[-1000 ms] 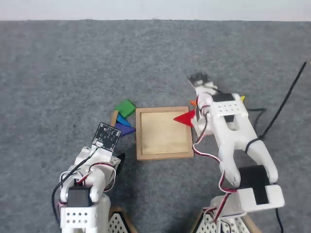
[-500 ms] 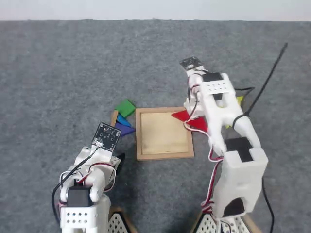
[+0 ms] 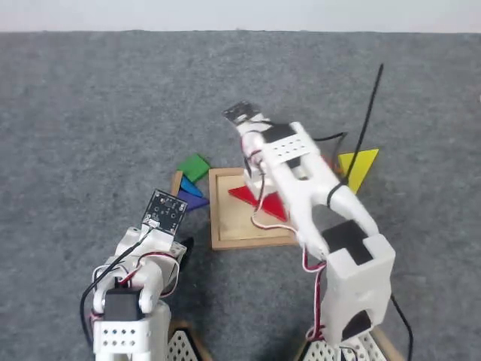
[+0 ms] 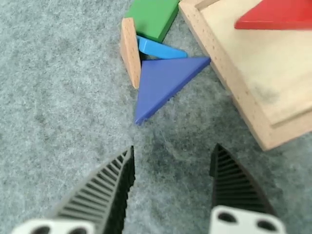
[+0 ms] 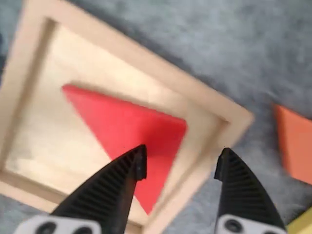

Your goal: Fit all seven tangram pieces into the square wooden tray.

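High view: a grey carpet (image 3: 90,113) is covering the table, and a white wall (image 3: 225,15) is showing at the far edge. The square wooden tray (image 3: 216,218) is sitting in the middle. The red triangle (image 3: 244,195) is lying inside it, partly under the right arm (image 3: 301,177). The yellow triangle (image 3: 356,165) is lying on the carpet beside that arm.

Left wrist view: the left gripper (image 4: 173,156) is hanging wide open over bare carpet, holding nothing. The purple triangle (image 4: 163,80), blue piece (image 4: 158,48) and green piece (image 4: 152,17) are lying bunched just beside the tray.

Right wrist view: the right gripper (image 5: 181,156) is hanging open above the red triangle, not gripping it. An orange piece (image 5: 295,141) is lying outside the tray.
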`<state>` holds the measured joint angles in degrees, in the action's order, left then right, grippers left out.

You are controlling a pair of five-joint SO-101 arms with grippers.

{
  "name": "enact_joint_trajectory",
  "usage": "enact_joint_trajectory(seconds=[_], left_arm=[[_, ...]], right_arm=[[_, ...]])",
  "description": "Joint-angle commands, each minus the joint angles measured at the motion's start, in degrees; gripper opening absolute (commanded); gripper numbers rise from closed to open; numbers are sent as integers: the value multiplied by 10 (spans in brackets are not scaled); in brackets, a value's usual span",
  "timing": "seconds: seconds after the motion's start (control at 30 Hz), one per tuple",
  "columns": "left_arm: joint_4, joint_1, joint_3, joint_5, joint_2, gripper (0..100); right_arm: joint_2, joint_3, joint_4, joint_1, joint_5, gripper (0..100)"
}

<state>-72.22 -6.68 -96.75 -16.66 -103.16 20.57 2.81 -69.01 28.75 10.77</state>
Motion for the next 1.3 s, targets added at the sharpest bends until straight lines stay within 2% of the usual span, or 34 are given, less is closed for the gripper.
enact_joint_trajectory(seconds=[0.0, 0.23, 0.37, 0.63, 0.97, 1.27], left_arm=[[-5, 2, 3, 4, -12, 245], [-5, 2, 3, 4, -12, 245], [-5, 2, 3, 4, -12, 245], [-5, 2, 3, 4, -12, 245], [-5, 2, 3, 4, -12, 245], [-5, 2, 3, 4, -12, 245]], right_arm=[[-58, 1, -21, 6, -17, 235], [-157, 98, 7, -18, -19, 235], [-150, 149, 44, -24, -19, 235], [-102, 157, 46, -57, -39, 234], [-102, 172, 51, 55, -49, 234], [-107, 143, 68, 109, -54, 234]])
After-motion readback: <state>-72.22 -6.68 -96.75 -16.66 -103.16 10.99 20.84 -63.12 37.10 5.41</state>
